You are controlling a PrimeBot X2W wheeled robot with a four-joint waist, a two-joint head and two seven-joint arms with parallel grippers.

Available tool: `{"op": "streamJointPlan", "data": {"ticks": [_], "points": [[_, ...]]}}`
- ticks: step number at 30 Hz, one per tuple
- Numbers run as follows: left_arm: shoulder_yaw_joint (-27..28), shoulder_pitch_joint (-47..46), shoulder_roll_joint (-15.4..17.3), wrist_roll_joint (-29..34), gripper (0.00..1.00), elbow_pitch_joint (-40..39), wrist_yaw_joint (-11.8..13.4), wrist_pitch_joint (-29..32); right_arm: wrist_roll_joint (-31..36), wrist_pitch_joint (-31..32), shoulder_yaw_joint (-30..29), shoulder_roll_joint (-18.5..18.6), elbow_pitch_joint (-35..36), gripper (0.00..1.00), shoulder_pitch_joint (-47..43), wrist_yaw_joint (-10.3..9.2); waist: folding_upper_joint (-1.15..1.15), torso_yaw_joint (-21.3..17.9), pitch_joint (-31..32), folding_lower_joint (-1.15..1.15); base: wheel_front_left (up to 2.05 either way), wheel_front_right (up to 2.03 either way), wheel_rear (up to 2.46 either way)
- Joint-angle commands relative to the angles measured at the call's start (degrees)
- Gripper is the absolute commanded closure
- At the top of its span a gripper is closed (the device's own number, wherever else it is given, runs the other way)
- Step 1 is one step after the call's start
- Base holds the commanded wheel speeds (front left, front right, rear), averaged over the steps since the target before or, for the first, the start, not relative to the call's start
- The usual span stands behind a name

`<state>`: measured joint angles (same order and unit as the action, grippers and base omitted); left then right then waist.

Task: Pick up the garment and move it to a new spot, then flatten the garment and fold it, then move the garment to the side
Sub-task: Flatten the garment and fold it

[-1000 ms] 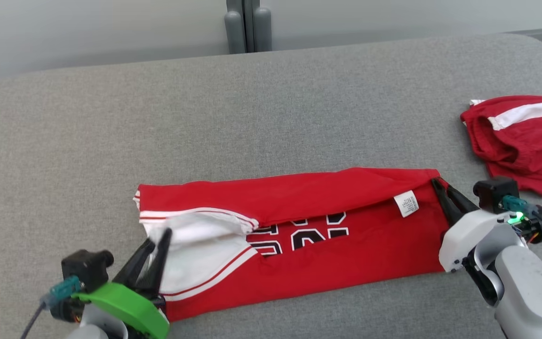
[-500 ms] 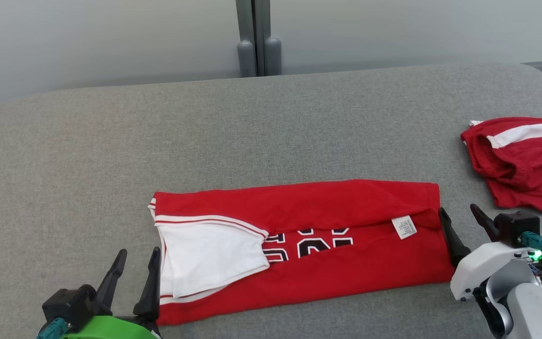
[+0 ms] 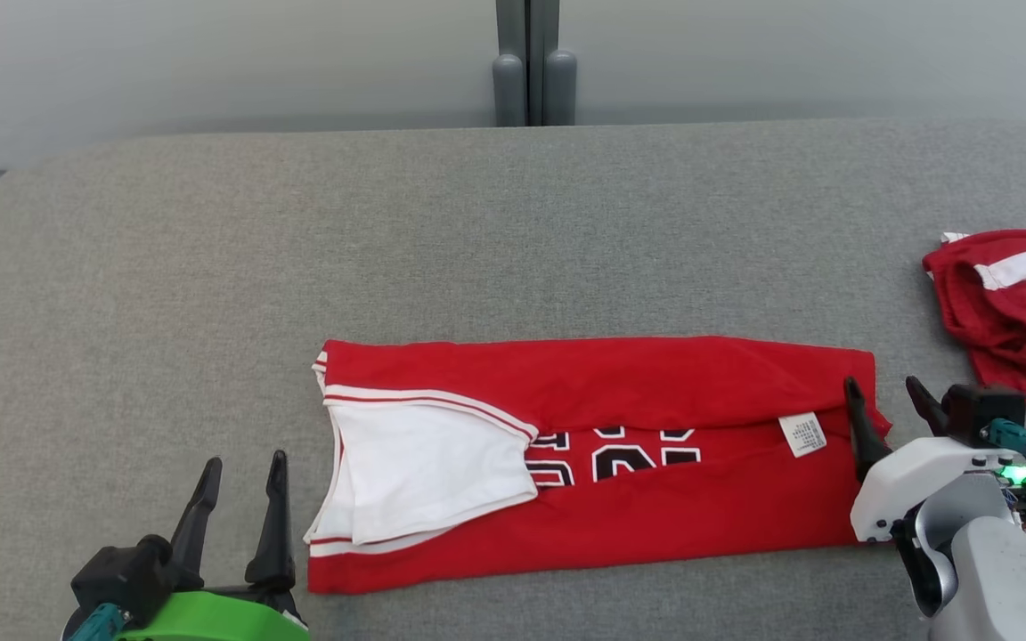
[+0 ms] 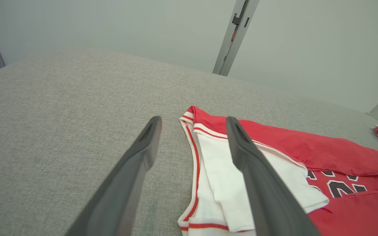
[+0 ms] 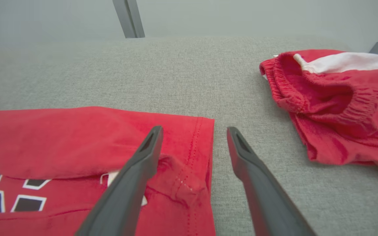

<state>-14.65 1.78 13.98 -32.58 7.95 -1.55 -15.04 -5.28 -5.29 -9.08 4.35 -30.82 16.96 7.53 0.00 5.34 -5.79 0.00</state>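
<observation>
The garment (image 3: 638,463) is a red jersey with white trim and dark numbers, lying flat on the grey cushion with its far long edge folded over toward me. My left gripper (image 3: 241,472) stands open just off its left end, holding nothing. In the left wrist view the garment (image 4: 307,154) lies under and to the right of the open left gripper (image 4: 192,123). My right gripper (image 3: 883,396) is open at the garment's right edge, holding nothing. The right wrist view shows the garment's hem (image 5: 195,147) between the spread fingers of the right gripper (image 5: 194,131).
A second red piece of clothing with a white stripe (image 3: 1021,312) lies crumpled at the far right, and also appears as a red bundle (image 5: 336,98) in the right wrist view. The grey cushion (image 3: 388,240) stretches bare behind the garment. A grey post (image 3: 529,62) stands at the back wall.
Both grippers have opened and let go of the garment's folded edge, then drawn back a little. The fold now lies flat. The head camera has shifted.
</observation>
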Motion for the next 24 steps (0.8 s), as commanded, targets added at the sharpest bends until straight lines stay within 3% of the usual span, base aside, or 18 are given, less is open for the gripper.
{"op": "streamJointPlan", "data": {"ticks": [1, 9, 14, 17, 18, 24], "points": [[0.6, 0.2, -0.2, 0.5, 0.0, 0.4, -0.5, -0.1, 1.0, -0.7, -0.8, -0.1, -1.3, 0.0, 0.5, -0.1, 0.0, 0.9, -0.6, 0.0, 0.0, 0.0, 0.0], [2.2, 0.5, -1.9, 3.0, 0.0, 1.7, -2.1, -0.2, 7.0, -4.6, -4.8, -1.1, -8.1, 0.0, -1.4, -0.1, 0.0, 2.6, -0.7, 0.0, 0.0, 0.0, 0.0], [2.6, 0.9, -3.2, 4.0, 0.0, 2.4, -2.8, -0.2, 7.2, -6.0, -4.9, -1.4, -11.5, 0.0, -1.6, -0.1, 0.0, 2.5, -0.9, 0.0, 0.0, 0.0, 0.0], [2.7, 0.3, -3.9, 4.7, 0.0, 2.9, -3.4, -0.2, 5.9, -6.4, -2.9, -1.5, -14.3, 0.92, -0.1, -0.09, 0.0, 2.1, -1.1, 0.0, 0.0, 0.0, 0.0], [2.7, 0.1, -4.1, 5.0, 0.0, 3.0, -3.5, -0.1, 5.8, -6.5, -2.6, -1.5, -14.8, 1.0, 0.4, -0.08, 0.0, 1.9, -1.1, 0.0, 0.0, 0.0, 0.0], [3.1, 0.0, -5.2, 6.3, 0.0, 3.5, -4.1, -0.1, 6.4, -7.2, -2.6, -1.2, -16.4, 1.0, 3.5, -0.11, 0.0, 0.5, -0.4, 0.0, 0.0, 0.0, 0.0]]}}
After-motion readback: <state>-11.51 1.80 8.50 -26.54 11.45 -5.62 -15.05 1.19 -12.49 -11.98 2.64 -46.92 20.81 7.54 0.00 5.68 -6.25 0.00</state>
